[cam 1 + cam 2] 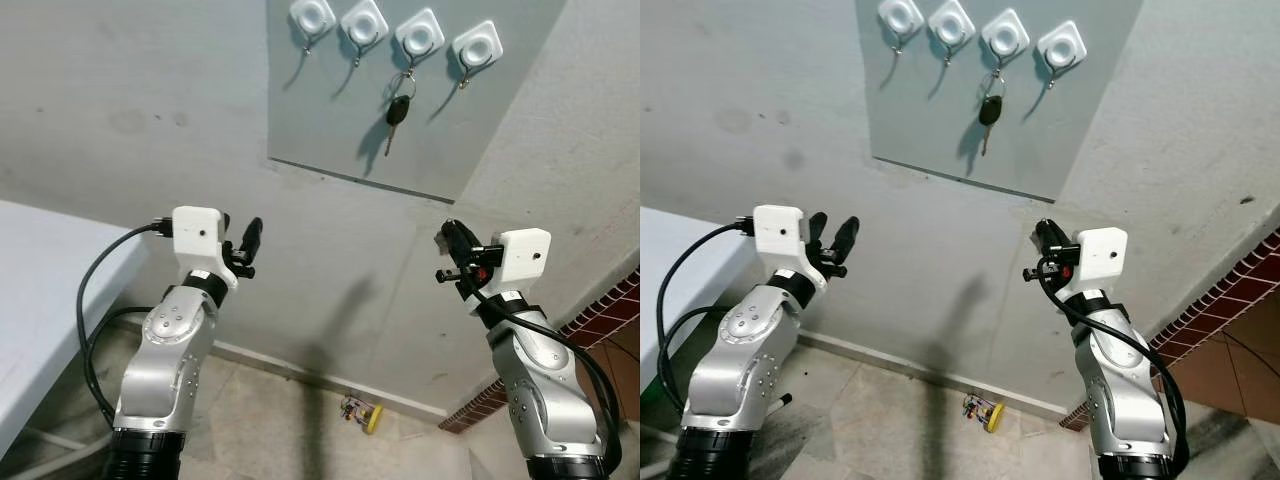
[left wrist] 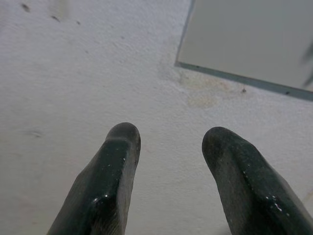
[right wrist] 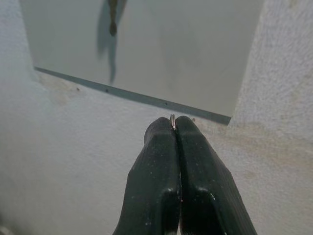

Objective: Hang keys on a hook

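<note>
- The key (image 1: 396, 112) has a black head and a short metal blade; it hangs by a thin ring from the third of four white square hooks (image 1: 419, 36) at the top of the head view, right of centre.
- The hooks sit in a row on a grey panel (image 1: 330, 120) fixed to the rough pale wall (image 1: 150, 120); the other three hooks carry nothing.
- In my right wrist view only the key's blade tip (image 3: 112, 17) and its shadow show at the upper left, the rest cut off by the frame edge.
- My right gripper (image 1: 452, 240) is raised at the right of the head view, below the panel's lower right corner. Its fingers (image 3: 195, 171) are pressed together, and a thin sliver of metal ring (image 3: 172, 121) pokes out at their tips; I cannot make out what else is attached to it.
- My left gripper (image 1: 832, 235) is raised at the left, pointing at the bare wall below the panel's lower left corner, fingers (image 2: 105, 181) spread apart with nothing between them.
- A white tabletop (image 1: 40, 300) is cut off at the left edge.
- On the tiled floor (image 1: 290, 420) near the wall's base lies a small yellow and multicoloured thing (image 1: 362, 411), too small to identify.
- Red brick (image 1: 600, 320) shows at the lower right.
</note>
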Controlling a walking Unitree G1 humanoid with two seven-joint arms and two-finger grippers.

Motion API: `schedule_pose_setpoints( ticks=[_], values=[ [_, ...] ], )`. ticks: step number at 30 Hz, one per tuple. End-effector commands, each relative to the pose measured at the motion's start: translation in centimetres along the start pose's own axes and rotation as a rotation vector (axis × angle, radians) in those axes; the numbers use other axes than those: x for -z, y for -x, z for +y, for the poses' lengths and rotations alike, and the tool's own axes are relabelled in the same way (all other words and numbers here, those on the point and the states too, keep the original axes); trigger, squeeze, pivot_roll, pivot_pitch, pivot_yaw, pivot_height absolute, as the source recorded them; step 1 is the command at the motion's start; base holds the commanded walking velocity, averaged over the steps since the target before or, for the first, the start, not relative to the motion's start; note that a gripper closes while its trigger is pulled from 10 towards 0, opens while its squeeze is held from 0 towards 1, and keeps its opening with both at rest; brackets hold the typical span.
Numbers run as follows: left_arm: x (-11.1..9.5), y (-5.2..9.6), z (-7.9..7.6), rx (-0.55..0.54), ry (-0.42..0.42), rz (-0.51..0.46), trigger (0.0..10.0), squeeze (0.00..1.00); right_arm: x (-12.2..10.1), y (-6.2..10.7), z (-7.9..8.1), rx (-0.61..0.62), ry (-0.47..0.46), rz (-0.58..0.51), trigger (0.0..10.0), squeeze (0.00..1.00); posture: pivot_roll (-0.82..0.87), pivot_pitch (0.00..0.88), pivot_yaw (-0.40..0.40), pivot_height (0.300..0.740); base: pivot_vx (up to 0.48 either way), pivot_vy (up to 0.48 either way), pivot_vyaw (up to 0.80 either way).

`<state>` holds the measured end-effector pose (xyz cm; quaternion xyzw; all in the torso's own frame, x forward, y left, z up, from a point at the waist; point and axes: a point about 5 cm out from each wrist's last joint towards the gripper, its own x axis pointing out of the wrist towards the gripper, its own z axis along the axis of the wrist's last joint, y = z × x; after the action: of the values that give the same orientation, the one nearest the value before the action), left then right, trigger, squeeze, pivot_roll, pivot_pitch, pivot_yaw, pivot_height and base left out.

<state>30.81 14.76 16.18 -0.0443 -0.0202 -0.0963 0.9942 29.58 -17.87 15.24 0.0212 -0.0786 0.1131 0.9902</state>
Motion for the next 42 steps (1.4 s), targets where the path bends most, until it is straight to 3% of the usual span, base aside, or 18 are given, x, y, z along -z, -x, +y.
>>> schedule_pose_setpoints(
  ticks=[1, 28, 33, 36, 40, 42],
  values=[
    [-0.5, 0.0, -0.4, 0.028, 0.004, -0.017, 10.0, 0.00, -0.7, 0.0, -0.1, -0.005, 0.006, -0.026, 10.0, 0.00, 0.03, 0.067, -0.072, 0.740, 0.000, 0.000, 0.00],
    [-0.7, -0.1, -0.5, 0.042, 0.018, -0.027, 10.0, 0.00, -0.7, -0.2, 0.1, -0.007, 0.004, -0.029, 10.0, 0.00, 0.04, 0.062, -0.070, 0.740, 0.228, 0.000, 0.00],
    [-0.7, -0.1, -0.6, 0.007, -0.037, -0.026, 10.0, 0.00, -0.7, -0.2, 0.1, -0.008, 0.004, -0.027, 10.0, 0.00, 0.04, 0.063, -0.071, 0.740, 0.000, 0.000, 0.00],
    [-1.3, -0.1, -1.0, 0.030, -0.078, -0.077, 10.0, 0.00, -0.7, -0.2, 0.1, -0.011, 0.004, -0.025, 10.0, 0.00, 0.04, 0.065, -0.072, 0.740, 0.000, 0.000, 0.00],
    [-2.1, -0.2, -2.1, 0.090, -0.070, -0.090, 10.0, 0.00, -0.9, -0.3, 0.2, -0.031, 0.005, -0.026, 10.0, 0.00, 0.04, 0.064, -0.072, 0.740, 0.000, 0.000, 0.00],
    [-3.5, -0.2, -3.9, 0.194, -0.133, -0.139, 10.0, 0.00, -1.7, -0.7, 0.9, -0.105, 0.001, -0.050, 10.0, 0.00, 0.03, 0.064, -0.071, 0.740, 0.000, 0.000, 0.00]
  ],
)
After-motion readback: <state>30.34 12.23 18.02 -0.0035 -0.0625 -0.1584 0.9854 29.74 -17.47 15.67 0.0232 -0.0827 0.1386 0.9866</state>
